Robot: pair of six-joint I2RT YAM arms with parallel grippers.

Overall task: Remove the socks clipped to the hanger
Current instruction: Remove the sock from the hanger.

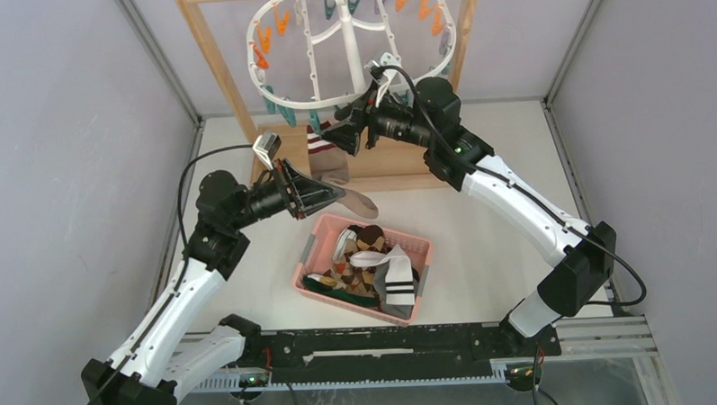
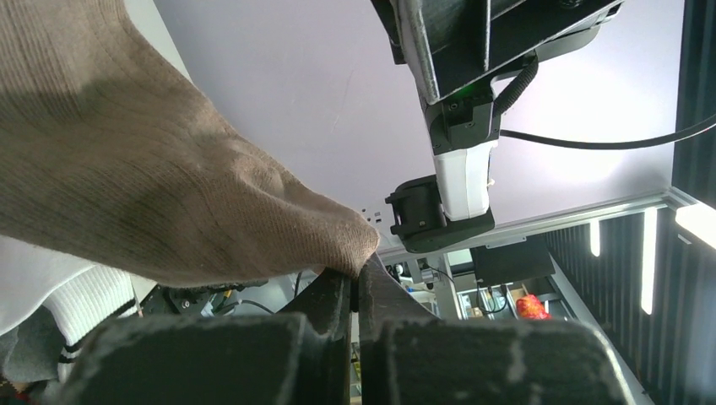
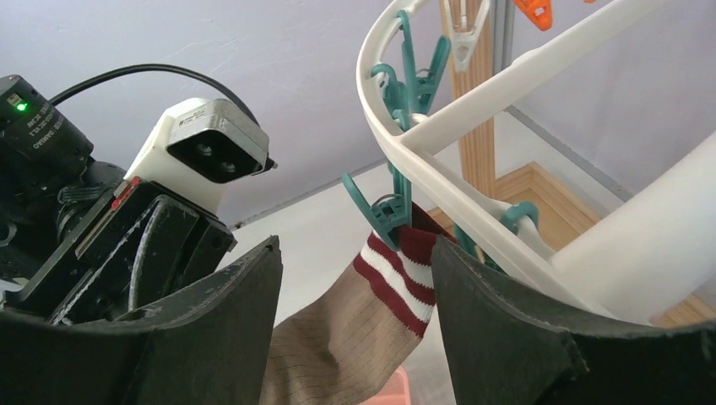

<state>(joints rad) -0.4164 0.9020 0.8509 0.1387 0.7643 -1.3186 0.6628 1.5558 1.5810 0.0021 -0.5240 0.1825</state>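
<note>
The white oval hanger [image 1: 351,99] hangs from a wooden frame, with orange and teal clips around its rim. One sock [image 1: 334,167], beige with a maroon-and-white striped cuff [image 3: 397,278], hangs from a teal clip [image 3: 384,211] on the hanger's near rim [image 3: 439,177]. My left gripper [image 1: 339,196] is shut on the beige middle of the sock, pinching it at the fingertips [image 2: 359,274]. My right gripper [image 3: 355,253] is open just below the rim, with the cuff and clip in line between its fingers [image 3: 507,321]. In the top view it [image 1: 345,135] sits right of the cuff.
A pink basket [image 1: 305,261] in front of the frame holds several loose socks, among them a white one with black stripes [image 1: 395,278]. The wooden frame's post [image 1: 220,72] and base board [image 1: 398,161] stand behind the arms. Grey walls enclose the table on three sides.
</note>
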